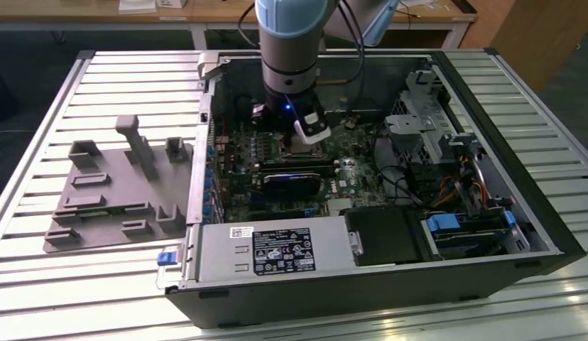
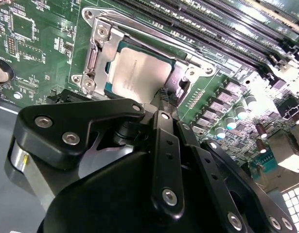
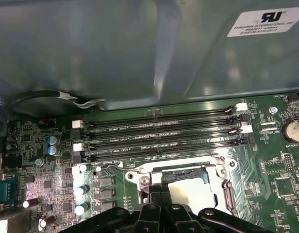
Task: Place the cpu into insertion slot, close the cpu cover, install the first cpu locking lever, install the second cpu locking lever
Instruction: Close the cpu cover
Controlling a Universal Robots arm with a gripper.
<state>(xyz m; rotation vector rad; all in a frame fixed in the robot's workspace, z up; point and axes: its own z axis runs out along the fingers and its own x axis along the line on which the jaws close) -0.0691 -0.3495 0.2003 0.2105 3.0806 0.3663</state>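
Silver-grey cpu (image 2: 137, 73): lying flat in the insertion slot (image 2: 108, 83).
Handling: probably light, stiff, fragile; hold by its edges.
Fingers (image 2: 161, 111): pressed together, empty, at the slot's rim.

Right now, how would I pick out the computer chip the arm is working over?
Look inside the open computer case, at the green circuit board under the arm. Next to the long black memory slots sits a square silver metal frame, with the chip lying inside it. It is a flat, pale silvery-grey square, while the board around the frame is green and crowded with small parts.
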